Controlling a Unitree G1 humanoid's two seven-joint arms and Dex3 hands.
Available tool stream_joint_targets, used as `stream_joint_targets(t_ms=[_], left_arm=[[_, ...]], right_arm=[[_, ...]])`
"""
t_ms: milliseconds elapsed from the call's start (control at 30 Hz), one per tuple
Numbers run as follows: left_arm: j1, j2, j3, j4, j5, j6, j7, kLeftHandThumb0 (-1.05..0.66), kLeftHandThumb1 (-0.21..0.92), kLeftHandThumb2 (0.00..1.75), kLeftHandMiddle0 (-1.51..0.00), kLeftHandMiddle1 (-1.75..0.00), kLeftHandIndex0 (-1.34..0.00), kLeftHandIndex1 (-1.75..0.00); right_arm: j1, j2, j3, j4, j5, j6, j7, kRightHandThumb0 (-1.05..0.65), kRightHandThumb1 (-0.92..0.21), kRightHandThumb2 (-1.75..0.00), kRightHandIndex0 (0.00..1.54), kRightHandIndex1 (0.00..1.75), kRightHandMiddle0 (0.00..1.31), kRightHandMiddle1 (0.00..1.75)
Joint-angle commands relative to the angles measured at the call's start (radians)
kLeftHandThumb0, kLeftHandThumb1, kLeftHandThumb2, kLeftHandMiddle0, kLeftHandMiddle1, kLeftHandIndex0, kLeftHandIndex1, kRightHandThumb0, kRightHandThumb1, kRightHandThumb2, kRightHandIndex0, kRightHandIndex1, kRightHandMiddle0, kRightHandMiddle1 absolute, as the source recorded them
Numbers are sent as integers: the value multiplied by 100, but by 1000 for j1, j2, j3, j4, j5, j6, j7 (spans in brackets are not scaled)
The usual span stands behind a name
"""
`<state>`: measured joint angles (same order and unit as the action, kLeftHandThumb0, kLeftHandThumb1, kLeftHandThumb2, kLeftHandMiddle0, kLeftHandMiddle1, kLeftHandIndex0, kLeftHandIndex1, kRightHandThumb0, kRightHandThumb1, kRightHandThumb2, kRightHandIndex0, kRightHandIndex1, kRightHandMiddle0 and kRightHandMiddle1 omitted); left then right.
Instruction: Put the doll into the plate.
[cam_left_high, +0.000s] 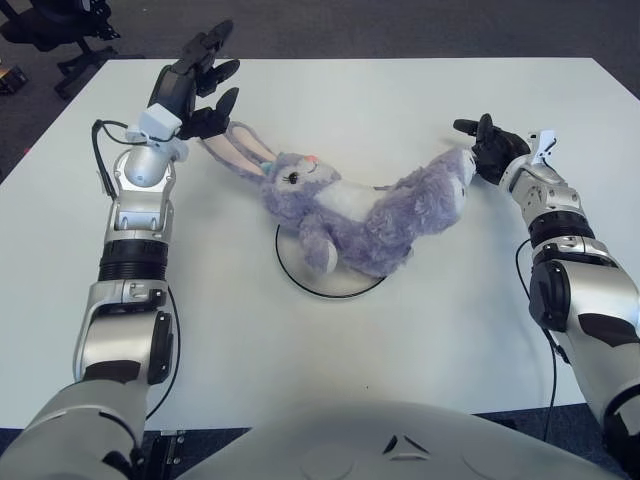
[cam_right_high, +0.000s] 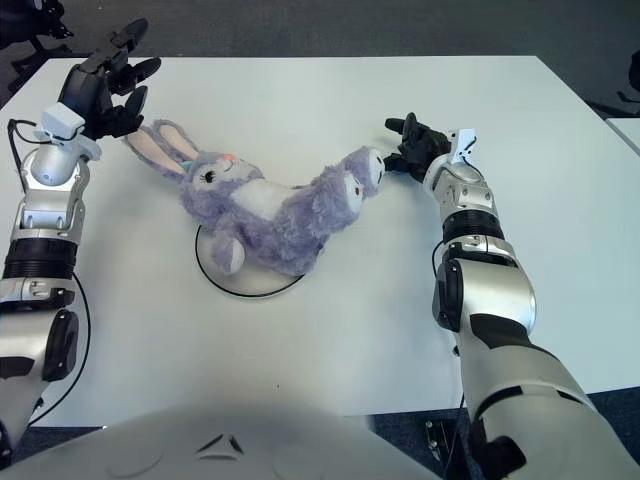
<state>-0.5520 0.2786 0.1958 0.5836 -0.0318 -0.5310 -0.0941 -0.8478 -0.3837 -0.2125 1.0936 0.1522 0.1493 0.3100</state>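
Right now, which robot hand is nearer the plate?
Right, narrowly. The right robot hand touches the doll's foot, right of the plate; the left robot hand hovers up-left, by the ears.
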Motion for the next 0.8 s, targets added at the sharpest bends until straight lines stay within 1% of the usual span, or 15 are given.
stream_joint_targets(t_ms=[0,100,133,167,200,233,267,300,333,400,433,467,533,667,767], left_arm=[[1,-33,27,142,-41,-105,1,-47,92,61,-91,-15,-51,-19],[-10,-48,36,223,-57,-159,-4,-43,92,59,-87,-40,-43,-54],[-14,-58,42,257,-65,-174,-3,-42,92,59,-85,-46,-41,-62],[-11,-74,47,294,-75,-184,-3,-42,92,59,-85,-46,-41,-62],[-8,-88,53,327,-86,-191,-7,-40,92,56,-82,-65,-34,-101],[-8,-96,56,351,-93,-197,-10,-38,92,54,-78,-90,-29,-127],[-11,-100,58,368,-97,-204,-12,-36,92,52,-75,-106,-26,-143],[-14,-102,60,387,-101,-205,-16,-36,92,52,-74,-112,-25,-149],[-18,-103,62,403,-105,-206,-18,-35,92,51,-73,-128,-24,-157],[-24,-108,67,432,-111,-205,-20,-35,92,50,-72,-142,-23,-164],[-28,-111,69,445,-114,-205,-19,-35,92,50,-72,-152,-23,-167],[-32,-121,71,458,-113,-196,2,-35,92,49,-72,-155,-23,-168],[-40,-136,75,475,-110,-178,35,-35,92,48,-76,-166,-24,-170],[-54,-144,78,486,-109,-153,61,-35,92,48,-80,-173,-24,-172],[-64,-146,79,485,-110,-128,70,-35,92,50,-81,-174,-22,-174]], right_arm=[[82,21,11,51,-20,14,-13,-58,-92,-76,100,0,40,56],[91,26,1,49,-12,-13,-22,-57,-92,-74,101,1,43,66],[96,31,-7,47,-6,-30,-30,-56,-92,-73,102,1,44,70],[109,41,-25,39,10,-60,-40,-56,-92,-73,102,1,44,70],[122,50,-42,32,25,-87,-46,-55,-92,-70,104,2,44,79],[131,57,-54,27,34,-105,-50,-53,-92,-66,106,4,44,88],[135,59,-59,26,38,-115,-52,-51,-92,-63,107,5,44,94],[140,62,-63,24,42,-129,-53,-51,-92,-62,108,6,44,96],[144,64,-65,22,43,-139,-53,-49,-92,-59,109,7,45,100],[152,69,-72,18,46,-165,-55,-48,-92,-56,110,8,46,103],[156,71,-75,16,47,-177,-55,-44,-92,-50,108,14,41,123],[172,80,-77,5,42,-231,-75,-42,-92,-48,104,23,39,131],[194,94,-78,-6,31,-314,-114,-38,-92,-41,86,66,38,146],[208,102,-68,-1,10,-400,-159,-36,-92,-36,73,97,38,154],[225,104,-44,-1,-29,-476,-199,-12,-91,-30,67,108,34,157]])
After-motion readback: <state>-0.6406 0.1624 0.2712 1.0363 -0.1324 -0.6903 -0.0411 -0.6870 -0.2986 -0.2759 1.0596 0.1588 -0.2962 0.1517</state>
